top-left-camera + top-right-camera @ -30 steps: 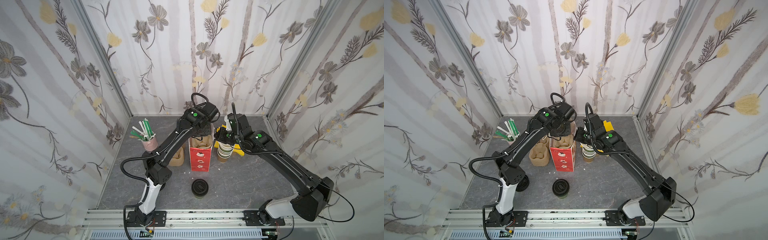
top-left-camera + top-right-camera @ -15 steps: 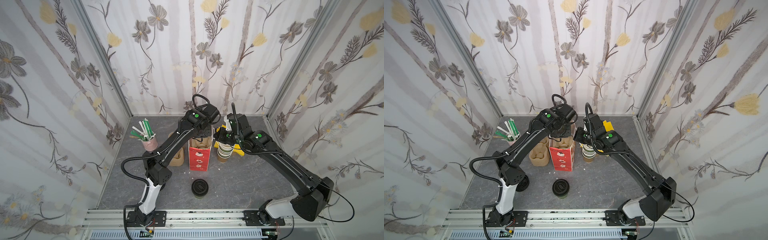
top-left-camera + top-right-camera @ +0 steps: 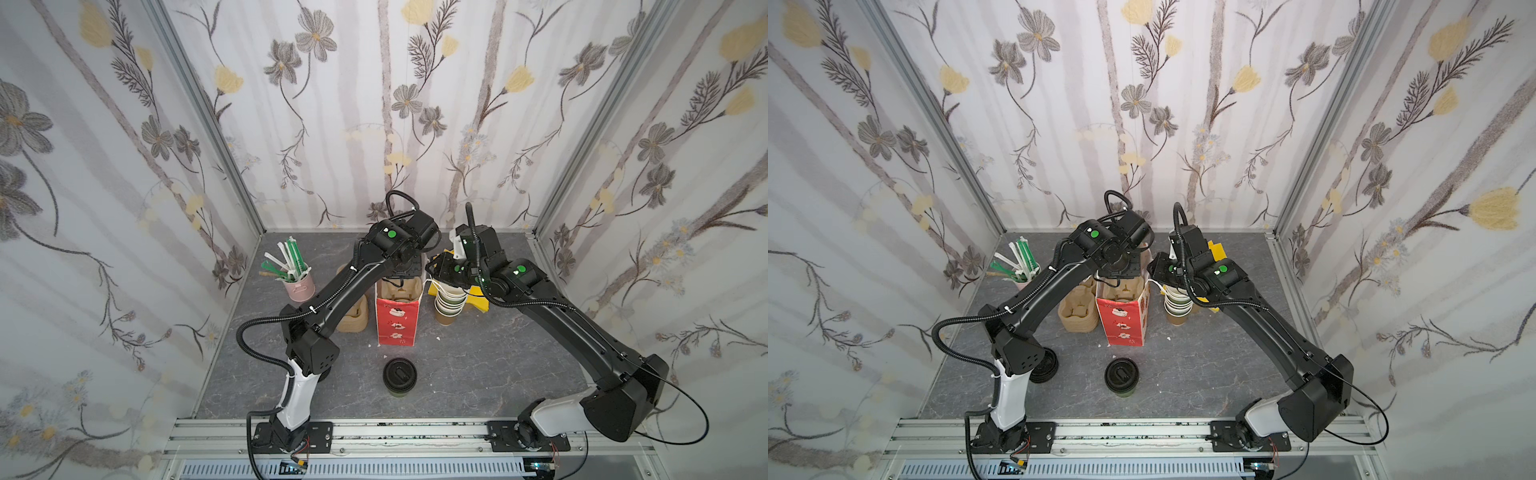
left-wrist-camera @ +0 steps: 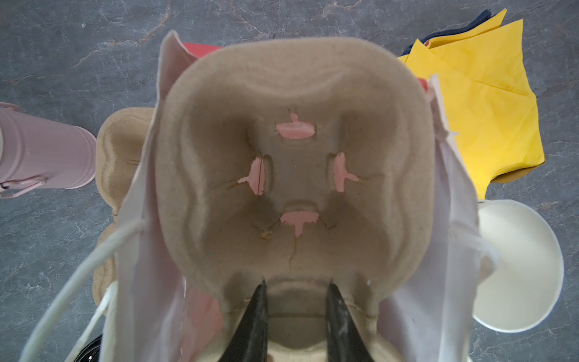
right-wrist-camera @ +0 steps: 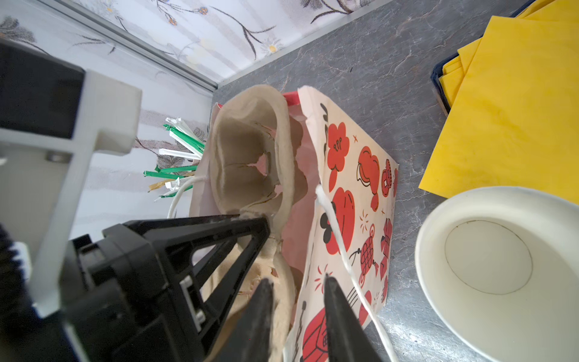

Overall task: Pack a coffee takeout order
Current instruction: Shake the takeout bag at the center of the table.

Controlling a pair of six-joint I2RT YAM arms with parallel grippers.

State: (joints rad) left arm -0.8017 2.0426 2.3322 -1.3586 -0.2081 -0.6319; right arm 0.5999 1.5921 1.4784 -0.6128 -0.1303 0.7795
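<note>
The red paper bag (image 3: 397, 320) (image 3: 1121, 320) stands open mid-table. The tan pulp carrier (image 4: 297, 175) (image 5: 247, 156) hangs in its mouth, partly inside the white lining. My left gripper (image 4: 296, 285) is shut on the carrier's middle ridge, one finger on each side. My right gripper (image 5: 296, 280) is open at the bag's right wall (image 5: 344, 194), which rises between its parted fingers. The black-lidded cup (image 3: 399, 374) (image 3: 1121, 374) stands in front of the bag. Yellow napkins (image 4: 485, 109) (image 5: 513, 103) lie to the bag's right. Green straws (image 3: 291, 257) stand at the left.
A stack of paper cups (image 3: 449, 303) (image 5: 501, 266) stands right beside the bag, under my right wrist. Spare carriers (image 3: 1077, 311) are stacked left of the bag. The straws sit in a pink tin (image 3: 299, 286). Black lids (image 3: 1044, 365) lie by the left arm's base.
My right gripper's jaws have parted; they were shut at the bag's edge before. Both arms have hardly shifted, and the left still holds the carrier in the bag's mouth.
</note>
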